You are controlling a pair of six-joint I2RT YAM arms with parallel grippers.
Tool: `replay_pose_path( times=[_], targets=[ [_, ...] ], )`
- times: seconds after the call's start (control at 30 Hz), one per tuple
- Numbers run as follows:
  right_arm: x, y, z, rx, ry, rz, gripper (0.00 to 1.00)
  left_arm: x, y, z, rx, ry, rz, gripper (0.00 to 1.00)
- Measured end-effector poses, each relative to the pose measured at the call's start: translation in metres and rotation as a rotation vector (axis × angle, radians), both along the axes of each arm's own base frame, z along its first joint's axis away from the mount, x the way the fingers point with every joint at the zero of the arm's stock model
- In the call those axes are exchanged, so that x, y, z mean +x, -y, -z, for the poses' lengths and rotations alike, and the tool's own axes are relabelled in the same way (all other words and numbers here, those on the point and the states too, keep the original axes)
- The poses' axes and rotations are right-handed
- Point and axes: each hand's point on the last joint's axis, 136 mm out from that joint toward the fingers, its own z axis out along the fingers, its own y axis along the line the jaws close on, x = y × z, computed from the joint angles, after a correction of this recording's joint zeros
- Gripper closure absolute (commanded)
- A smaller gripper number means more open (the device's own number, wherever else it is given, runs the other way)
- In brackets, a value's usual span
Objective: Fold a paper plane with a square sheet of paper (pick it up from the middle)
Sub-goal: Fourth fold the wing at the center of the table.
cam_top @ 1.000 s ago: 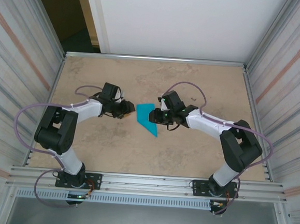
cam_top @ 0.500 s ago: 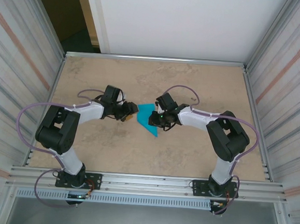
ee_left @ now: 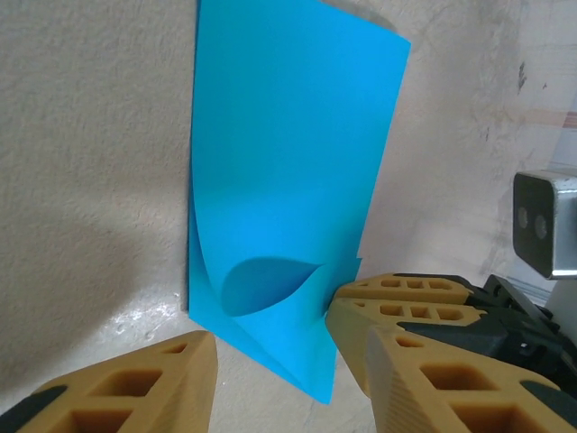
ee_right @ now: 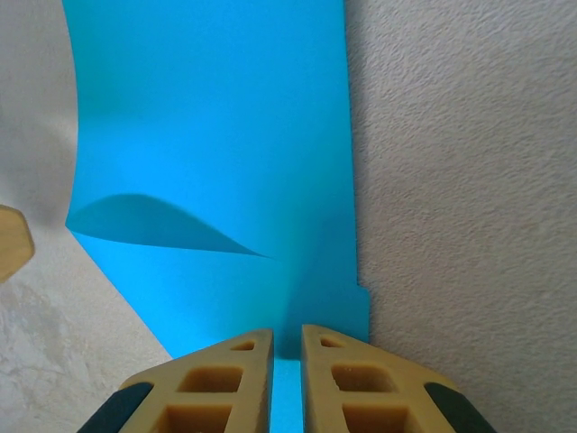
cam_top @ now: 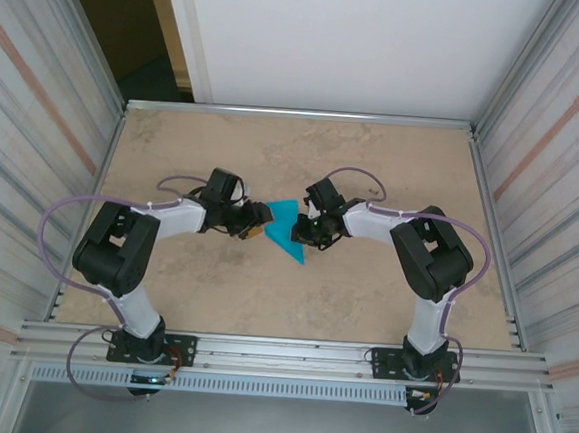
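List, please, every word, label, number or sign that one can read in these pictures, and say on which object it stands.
There is no readable text.
The teal-blue paper is plain and unmarked.
The table and the yellow fingers show no label, brand or number that I can make out.

paper (cam_top: 284, 232) between left gripper (cam_top: 257, 225), right gripper (cam_top: 306, 229)
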Motion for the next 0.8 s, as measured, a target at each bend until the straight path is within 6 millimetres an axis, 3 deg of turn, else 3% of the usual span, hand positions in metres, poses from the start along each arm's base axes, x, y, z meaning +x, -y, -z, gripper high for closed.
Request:
replay_pose_path(
  times=[0.2, 0.43, 0.8],
  targets=[
    [-0.001, -0.001, 0.000, 0.005, -0.005, -0.004, 0.84, -0.005, 0.003, 0.010, -0.003, -0.030, 0.015, 0.54],
    [-0.001, 0.000, 0.001, 0.009, -0.011, -0.002, 0.86, -0.010, 0.008, 0.016, -0.008, -0.054, 0.029, 0.66],
    [0.000, 0.000, 0.001, 0.009, -0.011, -0.001, 0.87, -0.012, 0.014, 0.023, -0.030, -0.070, 0.052, 0.67]
  ],
)
